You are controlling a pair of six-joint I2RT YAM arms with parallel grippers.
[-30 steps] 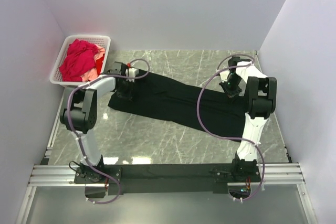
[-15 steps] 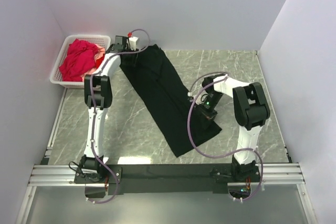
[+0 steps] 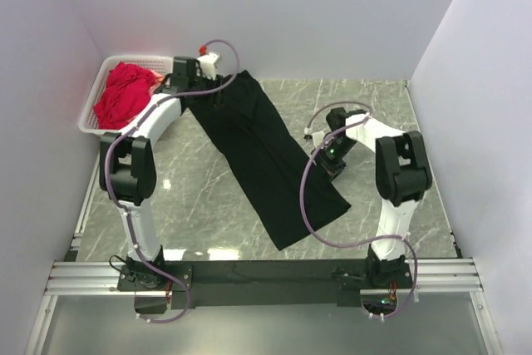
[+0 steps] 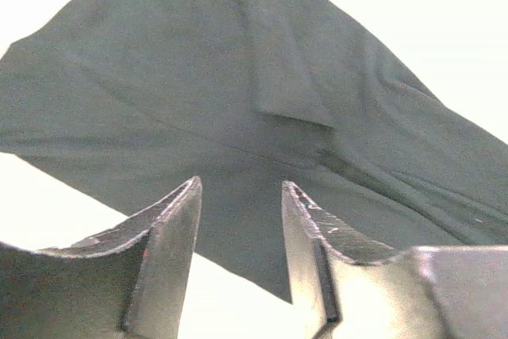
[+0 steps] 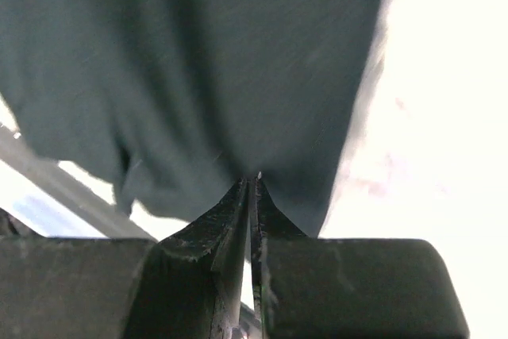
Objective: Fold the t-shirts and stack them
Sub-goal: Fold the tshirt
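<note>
Two arms reach out over the marble table (image 3: 199,205), with one long black t-shirt (image 3: 266,155) stretched between them! The left gripper (image 4: 240,186) hangs with its fingers about half open and nothing between them. The shirt's far end lies just beyond the tips, one flap folded over on top. At the other end, the right gripper (image 5: 252,182) has its fingers pressed tight together, tips right at the dark cloth near the shirt's edge. Whether a fold is caught there, I can't tell. Off to the outer side of the left gripper sits the white basket (image 3: 90,118), a crimson t-shirt (image 3: 123,99) bunched up inside it.
</note>
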